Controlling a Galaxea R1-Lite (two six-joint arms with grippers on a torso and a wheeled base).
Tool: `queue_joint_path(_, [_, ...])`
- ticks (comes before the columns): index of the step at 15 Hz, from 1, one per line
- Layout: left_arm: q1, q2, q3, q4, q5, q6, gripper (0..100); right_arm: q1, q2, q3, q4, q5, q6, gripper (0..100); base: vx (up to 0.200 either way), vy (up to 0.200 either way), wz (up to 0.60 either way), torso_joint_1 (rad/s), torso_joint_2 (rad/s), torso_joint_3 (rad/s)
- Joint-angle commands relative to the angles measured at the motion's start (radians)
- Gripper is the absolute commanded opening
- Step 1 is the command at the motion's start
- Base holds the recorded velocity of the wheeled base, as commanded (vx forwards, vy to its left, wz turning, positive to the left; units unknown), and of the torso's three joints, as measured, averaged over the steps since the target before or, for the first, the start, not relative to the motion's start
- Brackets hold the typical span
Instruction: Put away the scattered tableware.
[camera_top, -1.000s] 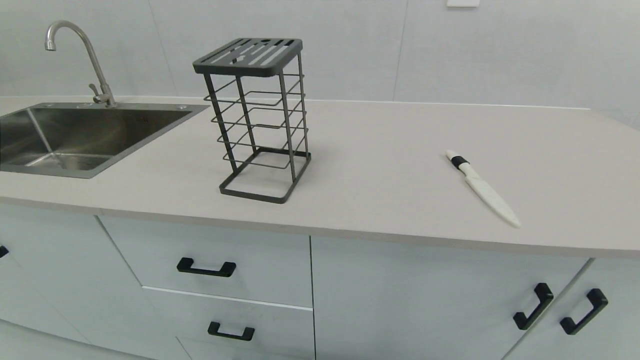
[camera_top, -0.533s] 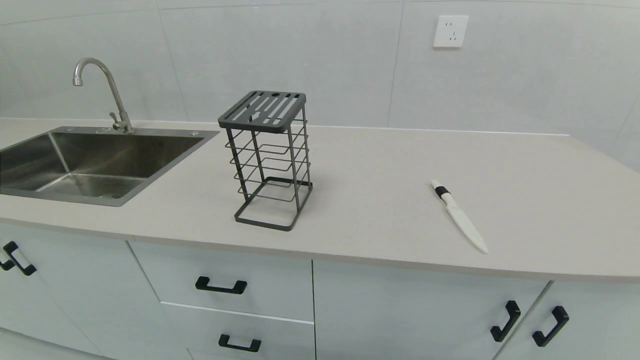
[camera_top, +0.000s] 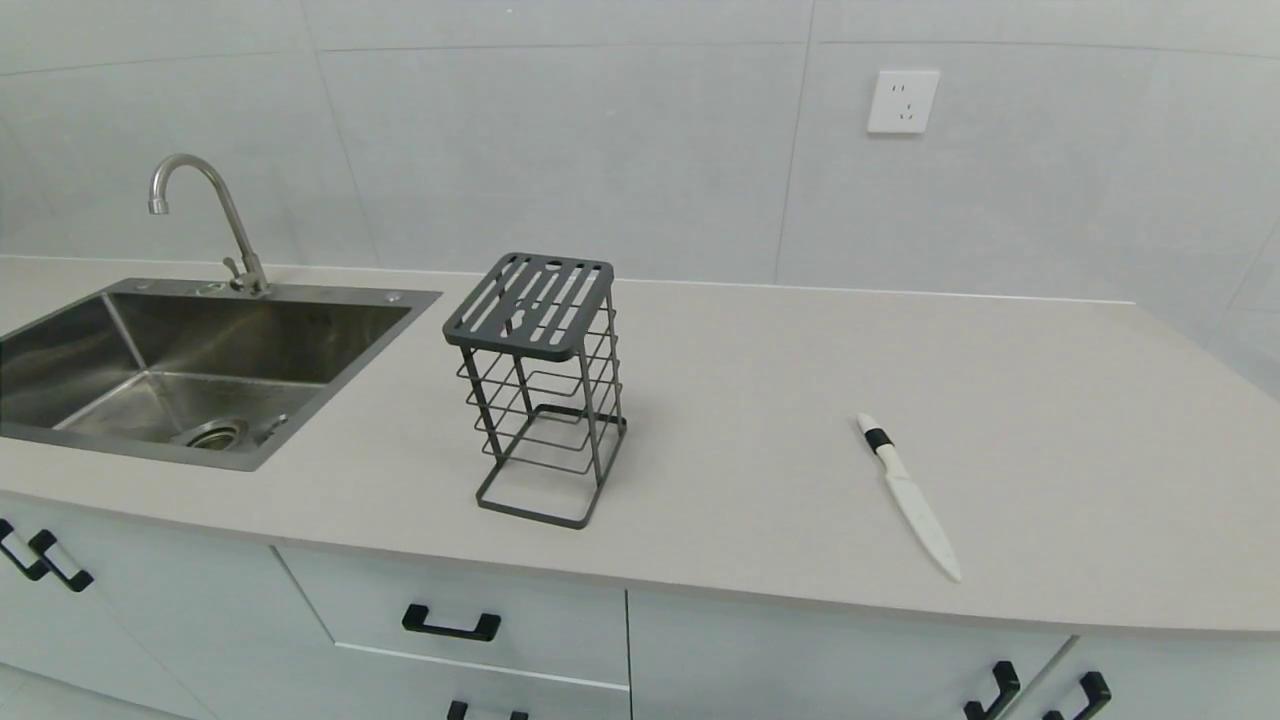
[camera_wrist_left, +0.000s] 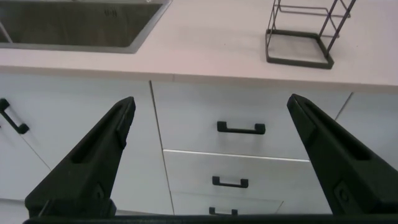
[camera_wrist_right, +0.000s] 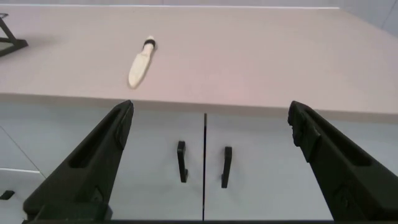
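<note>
Here, left gripper (camera_wrist_left: 211, 106): spread wide, holding nothing, low before the drawers (camera_wrist_left: 249, 106) under the counter (camera_wrist_left: 205, 56) edge.
Right gripper (camera_wrist_right: 211, 109): equally wide, holding nothing, before the cabinet doors (camera_wrist_right: 261, 162) below the knife (camera_wrist_right: 142, 62).
Knife: flat on the counter, white blade pointing toward the front edge, well apart from the rack (camera_top: 540, 390).
Rack: dark wire frame, upright, between sink (camera_top: 320, 295) and knife.

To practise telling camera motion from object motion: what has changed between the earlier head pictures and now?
Only the head camera moved: the whole scene slid down the picture, bringing the white wall socket into view. The white knife with a black band, the black wire rack with slotted top and the steel sink stayed put on the grey counter; nothing was grasped or released.
</note>
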Motion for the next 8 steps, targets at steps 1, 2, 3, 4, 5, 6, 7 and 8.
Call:
queue_joint_path(1, [0.0,0.001,0.0,0.0,0.0,0.0,100,0.0,0.0,0.001,0.0,0.0,0.0,100,0.0,0.0,0.0,0.286,-0.53,-0.266])
queue_joint_path(2, [0.0,0.001,0.0,0.0,0.0,0.0,100,0.0,0.0,0.0,0.0,0.0,0.0,100,0.0,0.0,0.0,0.281,-0.54,-0.271])
queue_joint_path(3, [0.0,0.001,0.0,0.0,0.0,0.0,100,0.0,0.0,0.0,0.0,0.0,0.0,100,0.0,0.0,0.0,0.281,-0.54,-0.251])
queue_joint_path(4, [0.0,0.001,0.0,0.0,0.0,0.0,100,0.0,0.0,0.001,0.0,0.0,0.0,100,0.0,0.0,0.0,0.281,-0.55,-0.266])
queue_joint_path(5, [0.0,0.001,0.0,0.0,0.0,0.0,100,0.0,0.0,0.001,0.0,0.0,0.0,100,0.0,0.0,0.0,0.256,-0.52,-0.246])
queue_joint_path(6, [0.0,0.001,0.0,0.0,0.0,0.0,100,0.0,0.0,0.001,0.0,0.0,0.0,100,0.0,0.0,0.0,0.149,-0.28,-0.144])
queue_joint_path(7, [0.0,0.001,0.0,0.0,0.0,0.0,100,0.0,0.0,0.001,0.0,0.0,0.002,100,0.0,0.0,0.0,0.085,-0.15,-0.076])
queue_joint_path(8, [0.0,0.001,0.0,0.0,0.0,0.0,100,0.0,0.001,0.001,0.0,0.0,0.002,100,0.0,0.0,0.0,0.051,-0.09,-0.041])
